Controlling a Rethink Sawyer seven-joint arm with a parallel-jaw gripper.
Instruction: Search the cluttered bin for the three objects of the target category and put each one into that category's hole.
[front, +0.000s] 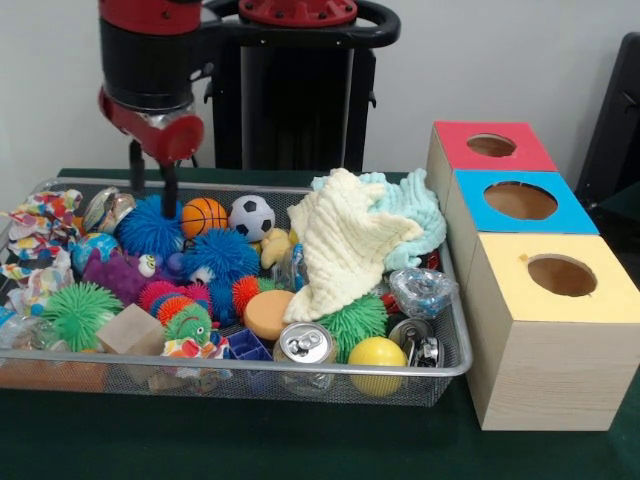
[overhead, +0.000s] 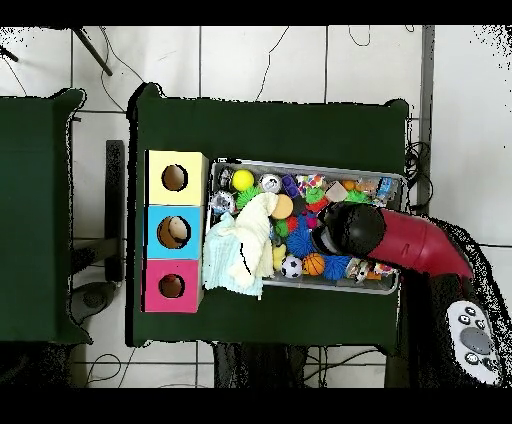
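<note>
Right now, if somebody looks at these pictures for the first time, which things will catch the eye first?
First the wire bin, packed with spiky balls, cans and small toys, with a pale yellow cloth heaped over one end. Beside it stand three wooden boxes in a row, topped red, blue and yellow, each with a round hole. The gripper hangs over the bin, near the blue spiky balls.

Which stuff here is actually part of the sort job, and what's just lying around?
Job: gripper, open over the mesh bin (which contents are the targets: cannot tell), red box, blue box, yellow box.
Lying about: floor cables, second table.
</note>
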